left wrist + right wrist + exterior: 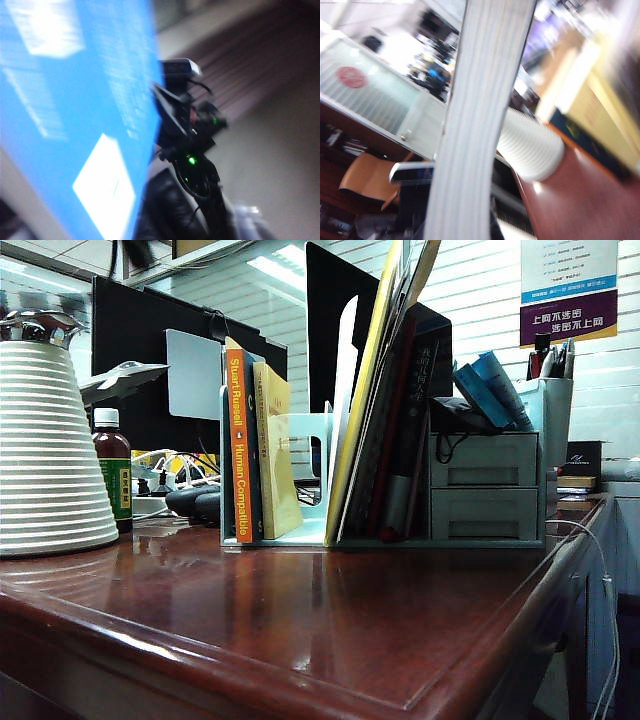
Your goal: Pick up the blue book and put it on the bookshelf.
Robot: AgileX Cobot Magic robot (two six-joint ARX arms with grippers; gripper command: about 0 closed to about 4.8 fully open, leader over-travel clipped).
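The blue book (75, 100) fills one side of the left wrist view, close up and blurred, its bright cover bearing white patches. In the right wrist view its white page edges (480, 100) rise up the middle. My right gripper (460, 222) is shut on the book. The right arm (190, 150), with a green light, shows beside the cover's edge. My left gripper sits close against the cover, but its own fingers do not show clearly. The mint-green bookshelf (480, 490) stands at the back of the desk. Only a bit of one arm, and not the book, appears in the exterior view.
An orange-spined book (239, 440) and a yellow one (275, 450) stand in the rack with leaning books (390, 420). A white ribbed vase (50, 440) (530, 150) and a brown bottle (113, 475) stand on the red-brown desk (330, 630). Black monitors (140, 350) are behind.
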